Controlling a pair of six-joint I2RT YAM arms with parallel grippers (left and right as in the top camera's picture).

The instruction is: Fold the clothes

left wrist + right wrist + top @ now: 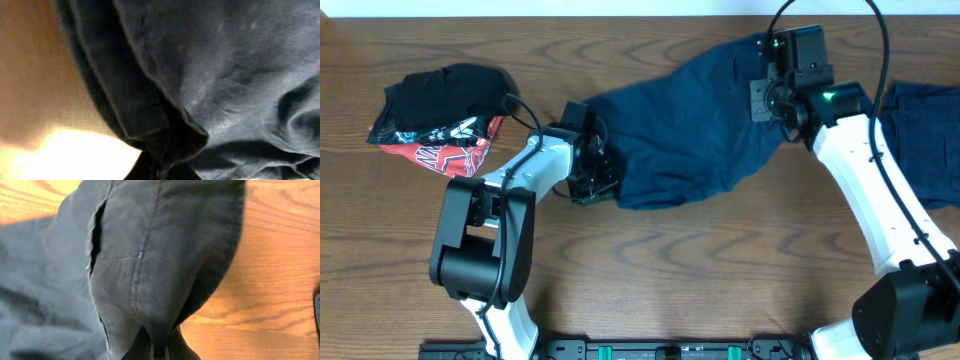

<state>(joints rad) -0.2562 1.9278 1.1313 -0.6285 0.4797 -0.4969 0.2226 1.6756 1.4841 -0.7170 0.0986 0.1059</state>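
Navy shorts (695, 125) are seen stretched across the middle of a wooden table (720, 270), held at both ends by a pair of robot arms. The left end of the garment is pinched by the left gripper (600, 170), its jaws closed on a folded edge of the cloth; from the left wrist camera, dark blue fabric (210, 80) is shown bunched down into the fingers (150, 167) at the bottom of the frame. The upper right end is clamped by the right gripper (782, 62), and in the right wrist view a seamed section of the shorts (155, 255), with a slit opening, is gathered tight between the closed jaws (160, 350), with bare wood seen to the right. A black garment (445, 90) is piled at the far left of the table, lying over a red-black-white printed piece (445, 152). Another blue piece (925, 135) is laid at the right edge, well apart from the pile.
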